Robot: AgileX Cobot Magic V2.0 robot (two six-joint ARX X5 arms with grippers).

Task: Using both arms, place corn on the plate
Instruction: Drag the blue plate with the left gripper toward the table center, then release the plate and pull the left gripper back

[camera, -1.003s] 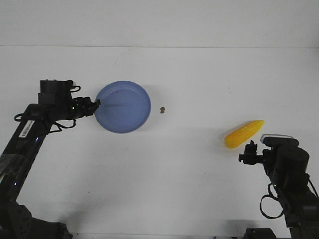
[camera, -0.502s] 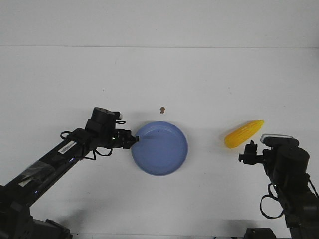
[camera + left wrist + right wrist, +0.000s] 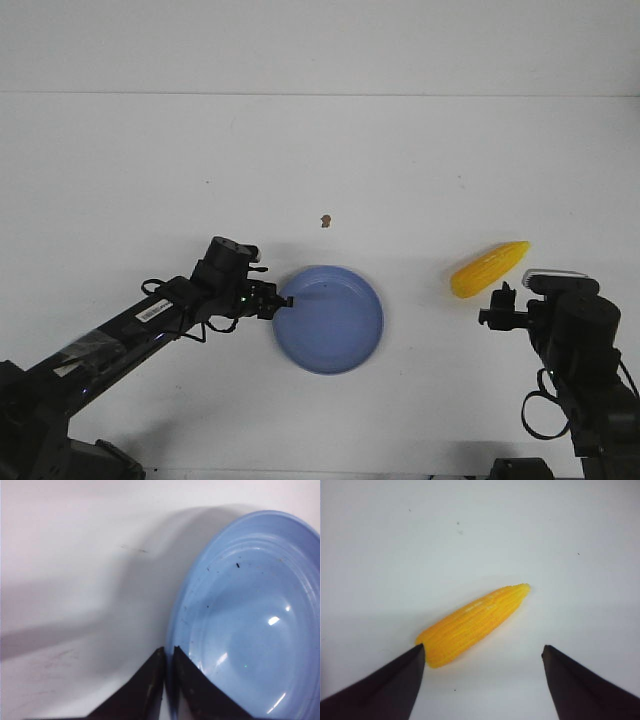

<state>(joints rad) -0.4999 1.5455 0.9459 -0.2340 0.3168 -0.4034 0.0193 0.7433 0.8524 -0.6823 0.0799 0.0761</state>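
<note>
Lying on the white table (image 3: 400,150) at the right of the front frame, the bright yellow tapered corn cob (image 3: 489,269) points its narrow tip toward the upper right. Just below it hovers the right arm's black pointed gripper (image 3: 483,666), its jaws spread wide with the cob's blunt end near one finger, not gripped. Well apart, at lower centre, sits the round shallow blue plate (image 3: 330,320). The left arm's black gripper (image 3: 167,656) pinches the plate's left rim, jaws nearly together. A small brown speck (image 3: 325,220) lies above the plate.
</note>
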